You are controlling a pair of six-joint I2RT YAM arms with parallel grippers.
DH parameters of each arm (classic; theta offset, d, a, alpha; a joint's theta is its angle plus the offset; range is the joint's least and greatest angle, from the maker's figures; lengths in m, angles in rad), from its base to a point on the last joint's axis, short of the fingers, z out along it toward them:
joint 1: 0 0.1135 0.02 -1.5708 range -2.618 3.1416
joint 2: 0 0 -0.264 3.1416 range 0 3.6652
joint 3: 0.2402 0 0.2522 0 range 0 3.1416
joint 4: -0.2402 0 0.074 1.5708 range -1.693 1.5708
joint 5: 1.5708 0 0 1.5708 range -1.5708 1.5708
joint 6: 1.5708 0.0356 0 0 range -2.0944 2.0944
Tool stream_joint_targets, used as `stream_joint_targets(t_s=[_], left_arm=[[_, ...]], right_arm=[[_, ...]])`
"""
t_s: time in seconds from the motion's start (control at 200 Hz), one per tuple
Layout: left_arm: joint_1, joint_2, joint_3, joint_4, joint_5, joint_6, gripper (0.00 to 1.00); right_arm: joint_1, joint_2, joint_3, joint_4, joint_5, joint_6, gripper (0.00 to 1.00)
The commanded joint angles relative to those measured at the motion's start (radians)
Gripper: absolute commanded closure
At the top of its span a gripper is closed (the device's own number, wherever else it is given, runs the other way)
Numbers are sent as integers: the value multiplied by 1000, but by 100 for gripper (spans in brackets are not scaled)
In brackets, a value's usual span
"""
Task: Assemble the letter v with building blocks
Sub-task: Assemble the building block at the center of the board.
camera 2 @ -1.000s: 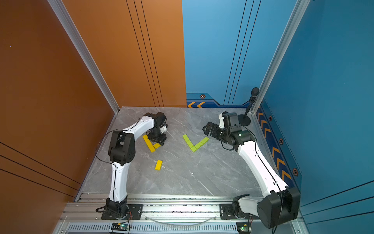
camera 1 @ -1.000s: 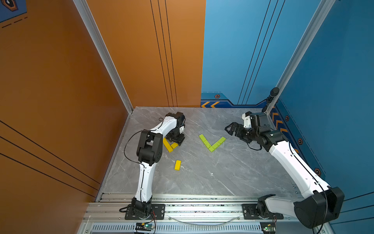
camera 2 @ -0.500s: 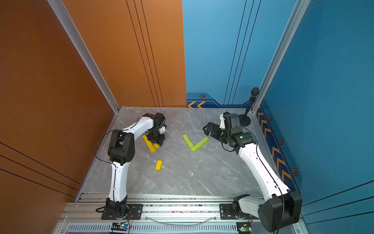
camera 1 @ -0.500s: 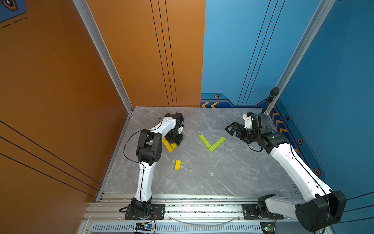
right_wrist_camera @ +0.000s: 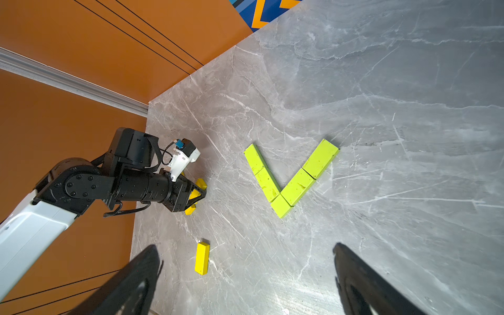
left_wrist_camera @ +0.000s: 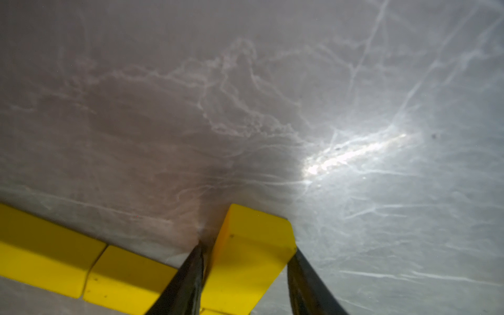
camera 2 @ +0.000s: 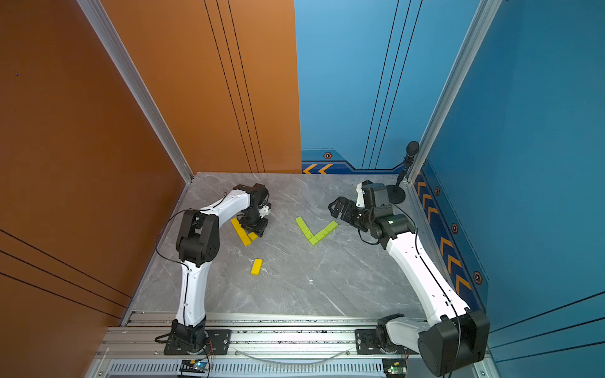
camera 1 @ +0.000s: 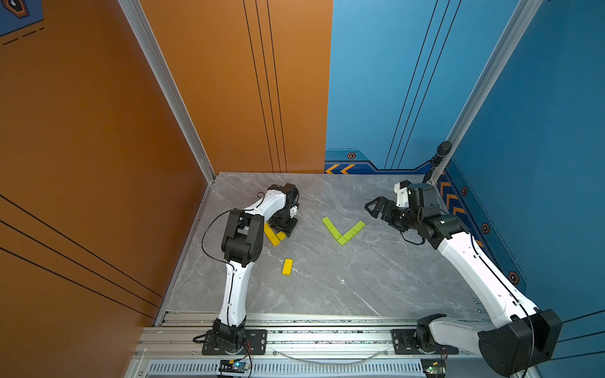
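Left gripper [left_wrist_camera: 248, 246] clamped on yellow block [left_wrist_camera: 252, 231], just beside yellow row [left_wrist_camera: 54, 256]. Right gripper [right_wrist_camera: 245, 245] jaws apart, empty, near green V [right_wrist_camera: 289, 188].

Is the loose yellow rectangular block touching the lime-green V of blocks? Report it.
No, the loose yellow rectangular block lies by itself, clearly apart from the lime-green V.
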Motion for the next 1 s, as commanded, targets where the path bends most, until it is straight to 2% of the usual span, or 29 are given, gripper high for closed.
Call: stream_joint_targets(t_s=[0.0, 0.34, 0.596, 0.731, 0.996], left_arm=[[-6, -8, -25, 0, -4, 10, 57], [-10, -43, -54, 5, -28, 31, 57], [-8, -66, -59, 7, 8, 55, 55], [-22, -58, -47, 6, -41, 64, 56], [-29, -12, 34, 0, -93, 58, 46]], right_arm=[[-2, -31, -8, 16, 34, 12, 0], [-2, -38, -14, 26, 31, 19, 0], [-1, -38, -20, 35, 19, 31, 0], [-1, -40, -20, 36, 16, 35, 0], [-1, -46, -21, 37, 14, 42, 0]])
